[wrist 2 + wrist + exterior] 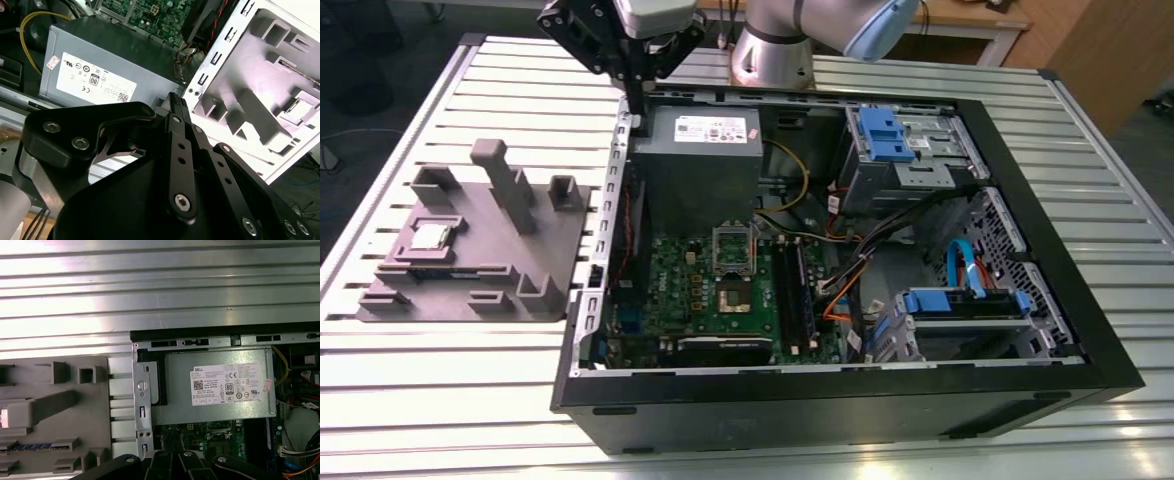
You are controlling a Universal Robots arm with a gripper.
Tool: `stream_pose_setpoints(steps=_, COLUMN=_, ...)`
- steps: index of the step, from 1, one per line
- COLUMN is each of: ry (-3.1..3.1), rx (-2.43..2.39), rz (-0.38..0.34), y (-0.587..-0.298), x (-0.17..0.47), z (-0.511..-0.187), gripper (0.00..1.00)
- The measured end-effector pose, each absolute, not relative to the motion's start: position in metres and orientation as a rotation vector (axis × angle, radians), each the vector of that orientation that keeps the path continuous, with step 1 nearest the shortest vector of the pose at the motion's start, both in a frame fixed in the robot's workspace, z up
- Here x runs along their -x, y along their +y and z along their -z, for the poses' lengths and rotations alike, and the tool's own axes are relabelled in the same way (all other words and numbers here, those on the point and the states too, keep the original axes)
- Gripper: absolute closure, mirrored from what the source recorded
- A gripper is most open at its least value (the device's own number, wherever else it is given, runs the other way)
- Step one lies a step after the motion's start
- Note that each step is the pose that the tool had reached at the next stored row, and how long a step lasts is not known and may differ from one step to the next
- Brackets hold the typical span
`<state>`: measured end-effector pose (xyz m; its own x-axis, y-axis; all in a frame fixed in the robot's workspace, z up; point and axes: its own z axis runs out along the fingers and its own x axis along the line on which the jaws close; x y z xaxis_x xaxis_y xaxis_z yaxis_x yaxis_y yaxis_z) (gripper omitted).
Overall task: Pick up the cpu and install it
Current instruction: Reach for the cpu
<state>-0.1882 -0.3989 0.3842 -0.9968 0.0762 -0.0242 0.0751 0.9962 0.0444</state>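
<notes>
While the chip (pixel 430 236) lies untouched on the grey tray (pixel 467 300), middle left, the gripper (pixel 636 95) hangs top left, jaws closed and empty, pickup not begun.

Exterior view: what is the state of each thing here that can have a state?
cpu: lies flat in the grey fixture, not picked up.
gripper: shut, empty, above a corner of the case.
computer case: side open, inside exposed.
socket: bracket raised, no cpu in it.
</notes>
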Motion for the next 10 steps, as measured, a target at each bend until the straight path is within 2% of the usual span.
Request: stream_pose_setpoints(steps=10, ry=3.113, rx=-0.118, rz=-0.068, y=-0.3989, x=0.1908, z=-0.3837, gripper=0.90)
